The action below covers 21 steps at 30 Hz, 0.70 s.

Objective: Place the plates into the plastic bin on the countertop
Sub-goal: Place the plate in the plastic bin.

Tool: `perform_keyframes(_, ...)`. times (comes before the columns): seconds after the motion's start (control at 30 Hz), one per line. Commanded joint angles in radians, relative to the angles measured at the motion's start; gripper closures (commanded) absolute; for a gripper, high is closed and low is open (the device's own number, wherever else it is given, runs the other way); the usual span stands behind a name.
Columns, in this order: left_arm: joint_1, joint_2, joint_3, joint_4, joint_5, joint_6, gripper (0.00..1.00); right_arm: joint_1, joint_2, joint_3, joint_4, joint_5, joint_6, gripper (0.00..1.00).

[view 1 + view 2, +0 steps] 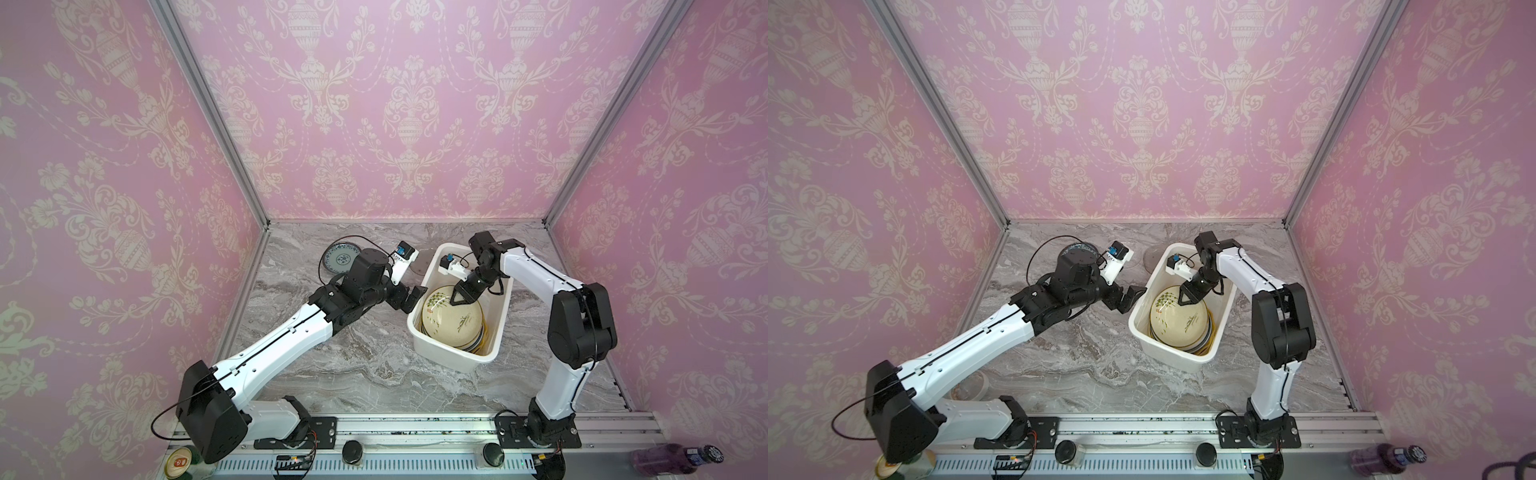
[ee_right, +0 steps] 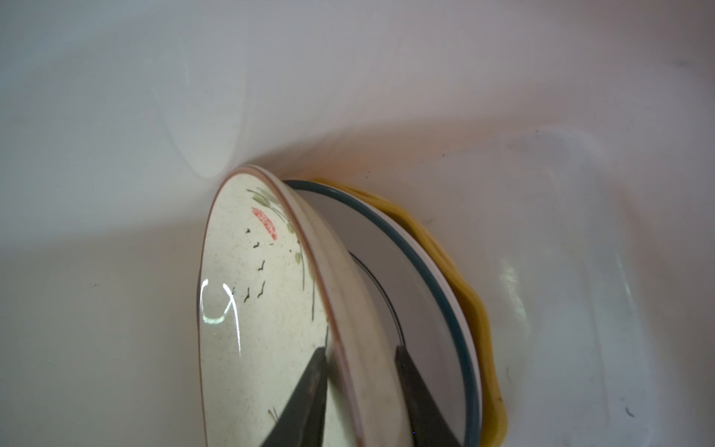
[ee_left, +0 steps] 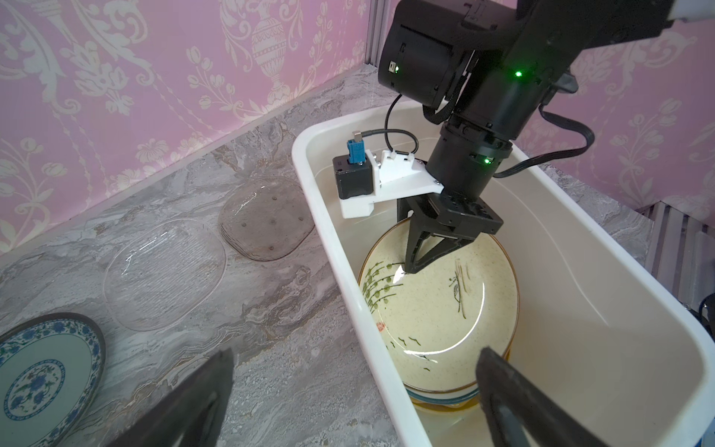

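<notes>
The white plastic bin (image 1: 451, 359) (image 3: 329, 232) stands on the countertop (image 1: 365, 357) and holds a stack of plates. On top lies the cream floral plate (image 1: 453, 326) (image 3: 437, 309) (image 2: 247, 309), tilted, above a white dark-rimmed plate (image 2: 387, 263) and a yellow one (image 2: 478, 321). My right gripper (image 1: 453, 300) (image 3: 410, 269) (image 2: 360, 350) reaches into the bin, one finger on each side of the floral plate's far rim. My left gripper (image 1: 409, 301) (image 3: 356, 354) hangs open over the bin's left rim, empty. A teal patterned plate (image 1: 340, 257) (image 3: 42, 371), a clear glass plate (image 3: 162, 274) and a smoky one (image 3: 267, 220) lie on the countertop.
Pink patterned walls close the countertop on three sides. A roll of tape (image 1: 971, 386) lies under the left arm near the front rail (image 1: 415, 428). A purple bottle (image 1: 665, 457) and a can (image 1: 180, 461) sit in front of the rail.
</notes>
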Motion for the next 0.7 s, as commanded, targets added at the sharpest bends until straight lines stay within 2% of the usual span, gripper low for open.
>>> perform_keyframes(0.0, -0.011, 0.009, 0.032, -0.023, -0.016, 0.013, 0.01, 0.007, 0.042, 0.01, 0.02, 0.108, 0.002, 0.7)
perform_keyframes(0.23, -0.014, 0.013, 0.036, -0.031, -0.023, 0.016, 0.01, 0.007, 0.054, 0.007, 0.03, 0.135, 0.015, 0.65)
perform_keyframes(0.27, -0.013, 0.013, 0.037, -0.032, -0.025, 0.015, 0.01, 0.007, 0.056, 0.006, 0.033, 0.146, 0.015, 0.63)
perform_keyframes(0.67, -0.016, 0.031, 0.049, -0.043, -0.036, 0.016, 0.01, 0.007, 0.063, -0.004, 0.072, 0.185, 0.016, 0.62)
